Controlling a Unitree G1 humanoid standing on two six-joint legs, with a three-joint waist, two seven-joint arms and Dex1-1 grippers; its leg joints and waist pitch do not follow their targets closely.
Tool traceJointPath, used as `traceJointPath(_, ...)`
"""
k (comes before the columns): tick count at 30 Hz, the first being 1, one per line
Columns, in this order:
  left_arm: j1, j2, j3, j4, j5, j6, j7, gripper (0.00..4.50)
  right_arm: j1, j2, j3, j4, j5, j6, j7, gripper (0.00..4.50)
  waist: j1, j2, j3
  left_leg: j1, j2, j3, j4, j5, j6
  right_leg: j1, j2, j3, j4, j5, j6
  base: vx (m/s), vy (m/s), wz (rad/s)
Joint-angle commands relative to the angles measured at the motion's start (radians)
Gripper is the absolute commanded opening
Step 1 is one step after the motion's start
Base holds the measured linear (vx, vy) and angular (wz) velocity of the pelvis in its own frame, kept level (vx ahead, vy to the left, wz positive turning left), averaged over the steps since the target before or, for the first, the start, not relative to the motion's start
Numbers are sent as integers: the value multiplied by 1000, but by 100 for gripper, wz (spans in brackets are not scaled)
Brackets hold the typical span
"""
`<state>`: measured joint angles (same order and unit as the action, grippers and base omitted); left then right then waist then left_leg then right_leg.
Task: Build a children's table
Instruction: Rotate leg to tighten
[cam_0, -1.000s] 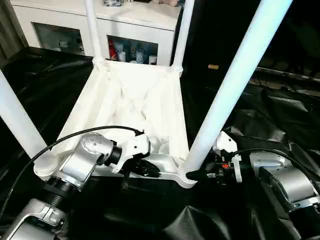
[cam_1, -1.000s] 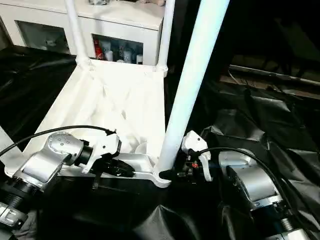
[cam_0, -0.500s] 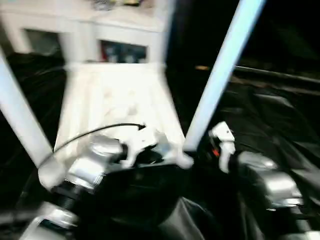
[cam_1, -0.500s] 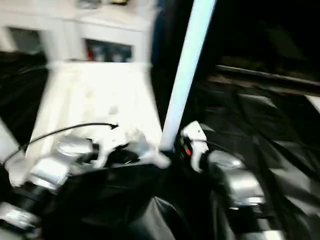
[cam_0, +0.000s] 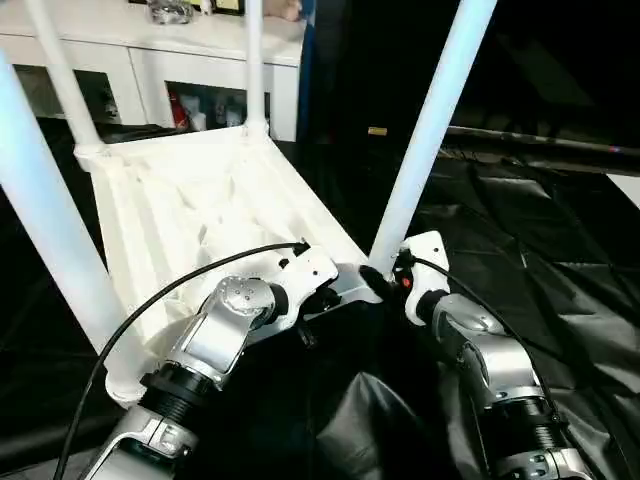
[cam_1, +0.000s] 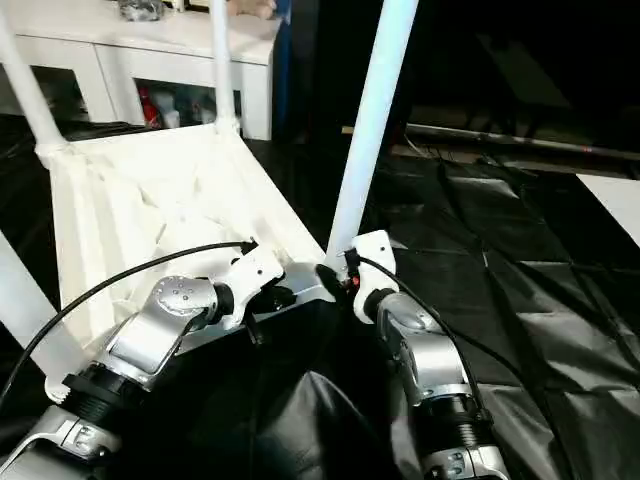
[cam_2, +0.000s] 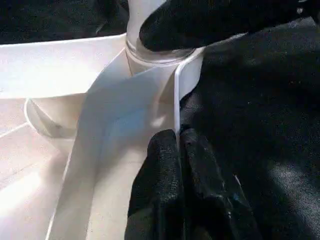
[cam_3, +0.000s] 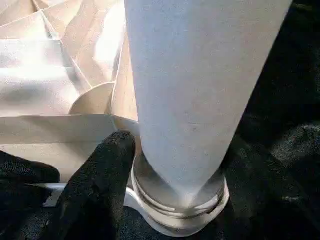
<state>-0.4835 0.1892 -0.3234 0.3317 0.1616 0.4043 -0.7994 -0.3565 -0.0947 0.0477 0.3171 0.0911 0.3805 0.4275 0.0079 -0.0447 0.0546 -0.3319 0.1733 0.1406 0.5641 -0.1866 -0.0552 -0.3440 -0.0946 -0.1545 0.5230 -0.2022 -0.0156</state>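
Observation:
The children's table lies upside down on black sheeting, its ribbed white tabletop (cam_0: 200, 210) facing up. Four white legs stand in the corner sockets. My left gripper (cam_2: 179, 150) is shut on the thin rim wall (cam_2: 176, 100) of the tabletop, right beside the near right corner socket. My right gripper (cam_3: 180, 165) is closed around the base of the near right leg (cam_0: 430, 130). One of its black fingers (cam_3: 100, 175) lies close against the socket collar (cam_3: 175, 200). From the head views it sits at that corner (cam_0: 375, 275).
Black sheeting (cam_0: 540, 250) covers the floor all around. A white cabinet (cam_0: 150, 60) with glass doors stands behind the table's far legs (cam_0: 254, 60). The near left leg (cam_0: 50, 210) rises tall beside my left forearm (cam_0: 215, 335).
The whole picture has shifted and tilted, so the camera has moved. Both grippers stay at the table's near right corner, the left one still pinching the rim.

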Motion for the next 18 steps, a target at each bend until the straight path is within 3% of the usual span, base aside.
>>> traceJointPath(1, 5, -44, -85, 5, -20, -19, -39, 0, 8, 24, 109, 0, 38, 32, 105, 290, -7, 11, -24, 21, 70, -47, -96, -719, -70, -2, -92, 47, -88, -623, -13, 0, 0, 0)
traceJointPath(3, 10, -17, -82, -1, -31, -48, -86, 0, 19, -28, 122, -35, 48, 30, 199, 290, -3, 7, -26, 19, 65, -45, -88, -680, -63, -3, -101, 53, -92, -634, -19, 0, 0, 0)
traceJointPath(5, 16, 14, -78, -13, -46, -66, -134, 0, 33, -97, 136, -69, 50, 5, 294, 290, 2, 6, -29, 8, 66, -42, -90, -613, -52, -1, -106, 64, -87, -606, -33, 35, -2, 0)
traceJointPath(6, 19, 30, -77, -20, -55, -68, -159, 0, 40, -131, 140, -86, 54, -7, 341, 290, 15, 3, -40, -6, 72, -34, -90, -507, -32, 7, -105, 82, -68, -491, -61, 58, -5, 0)
traceJointPath(8, 26, 63, -77, -34, -80, -96, -226, 0, 49, -187, 140, -114, 66, -29, 416, 290, 24, 4, -44, -11, 76, -25, -89, -420, -20, 5, -101, 91, -53, -372, -100, 32, -6, 1)
traceJointPath(9, 30, 78, -78, -41, -91, -107, -257, 0, 53, -207, 140, -123, 69, -41, 442, 290, 33, -3, -49, -18, 74, -16, -85, -343, -1, 9, -95, 95, -37, -268, -131, 0, 0, 0)
traceJointPath(10, 31, 83, -79, -43, -94, -110, -267, 0, 54, -213, 140, -126, 70, -45, 450, 290, 36, -7, -51, -23, 74, -13, -85, -310, 10, 10, -90, 98, -27, -235, -141, 0, 0, 0)
traceJointPath(11, 42, 115, -84, -60, -121, -140, -344, 0, 60, -249, 139, -138, 80, -60, 504, 290, 42, -5, -51, -11, 73, 0, -80, -295, 26, -4, -85, 105, -27, -237, -161, 91, -83, 14)
traceJointPath(12, 49, 138, -85, -73, -139, -150, -394, 0, 65, -275, 138, -149, 88, -61, 548, 290, 53, -13, -56, -2, 67, 17, -65, -265, 48, -13, -84, 117, -21, -223, -192, 75, -65, 15)
traceJointPath(14, 53, 165, -81, -87, -161, -149, -447, 0, 74, -315, 145, -171, 100, -59, 613, 290, 59, -18, -63, -13, 66, 22, -59, -186, 68, -4, -77, 122, 3, -116, -218, 75, -63, 12)
traceJointPath(15, 54, 177, -78, -93, -172, -146, -469, 0, 79, -338, 152, -184, 107, -59, 647, 290, 72, -15, -63, -10, 65, 29, -53, -119, 97, -6, -71, 124, 14, -18, -239, 71, -56, 10)
traceJointPath(18, 52, 234, -80, -115, -202, -104, -549, 0, 96, -401, 173, -229, 150, -35, 764, 290, 88, -16, -60, -9, 64, 33, -48, -91, 126, -5, -68, 129, 27, 30, -266, 19, -13, 4)
